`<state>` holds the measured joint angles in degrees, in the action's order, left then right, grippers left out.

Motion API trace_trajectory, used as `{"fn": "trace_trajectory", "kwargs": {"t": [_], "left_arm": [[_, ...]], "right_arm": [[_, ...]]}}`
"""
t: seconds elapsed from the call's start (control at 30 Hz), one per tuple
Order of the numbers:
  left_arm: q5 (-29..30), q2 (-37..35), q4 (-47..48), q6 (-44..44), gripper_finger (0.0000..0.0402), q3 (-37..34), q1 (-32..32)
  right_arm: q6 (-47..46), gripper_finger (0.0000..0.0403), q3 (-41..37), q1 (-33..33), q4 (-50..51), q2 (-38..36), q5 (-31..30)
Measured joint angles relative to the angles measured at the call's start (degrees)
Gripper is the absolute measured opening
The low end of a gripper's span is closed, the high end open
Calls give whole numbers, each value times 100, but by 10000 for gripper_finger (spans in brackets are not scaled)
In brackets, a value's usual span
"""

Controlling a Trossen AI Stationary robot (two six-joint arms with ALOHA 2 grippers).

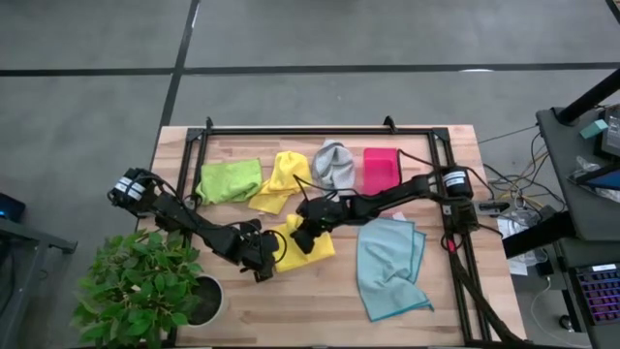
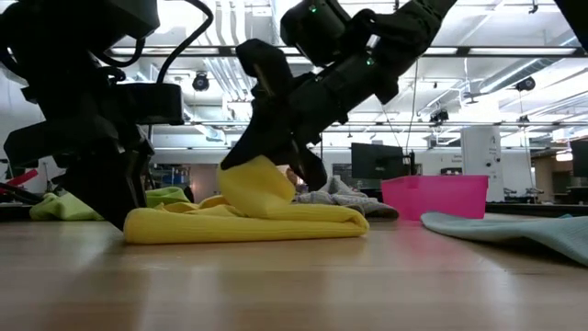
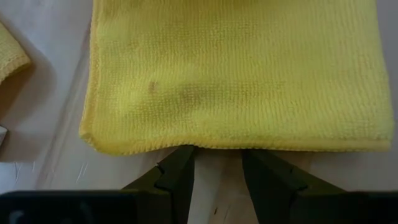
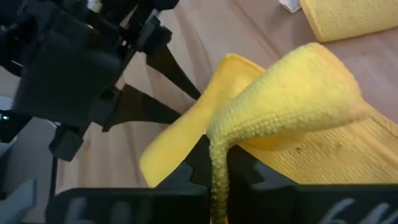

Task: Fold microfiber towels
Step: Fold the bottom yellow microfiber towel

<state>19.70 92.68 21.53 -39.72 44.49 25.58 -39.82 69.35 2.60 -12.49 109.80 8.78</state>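
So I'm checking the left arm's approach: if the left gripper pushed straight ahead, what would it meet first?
Most likely the near folded edge of the yellow towel, lying just beyond the open left gripper.

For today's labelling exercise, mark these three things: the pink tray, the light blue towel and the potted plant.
Pink tray [image 1: 381, 171], high view, middle of its floor.
Light blue towel [image 1: 387, 264], high view, centre of the cloth.
Potted plant [image 1: 145, 276], high view, on its leaves.
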Motion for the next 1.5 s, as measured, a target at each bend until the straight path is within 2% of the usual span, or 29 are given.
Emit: {"fn": "trace_trajectory", "kwargs": {"t": [0.13,0.5,0.67,0.8,0.97,1.13,1.27,1.43,1.5], "left_arm": [[-7,0,-4,-2,121,-2,0],[-11,0,-6,-7,121,-2,0],[-13,-2,-6,-9,121,-2,0],[-16,-2,-6,-11,121,-2,0],[-59,-7,-6,-30,121,-2,-9],[-120,-9,-6,-46,121,-2,-9],[-127,-13,-4,-44,121,-2,-9],[-170,-33,12,-42,121,11,-9],[-259,-62,34,-42,121,45,-9]], "right_arm": [[-4,33,58,15,3,160,4],[238,151,399,104,-43,263,22],[399,181,475,196,-29,263,22],[526,189,582,260,-22,263,-49],[749,186,663,246,18,282,-726],[884,179,646,296,14,284,-697],[1349,176,641,403,10,284,-662],[2236,175,628,531,-29,284,-1588],[2348,172,626,529,-34,284,-1395]]}}
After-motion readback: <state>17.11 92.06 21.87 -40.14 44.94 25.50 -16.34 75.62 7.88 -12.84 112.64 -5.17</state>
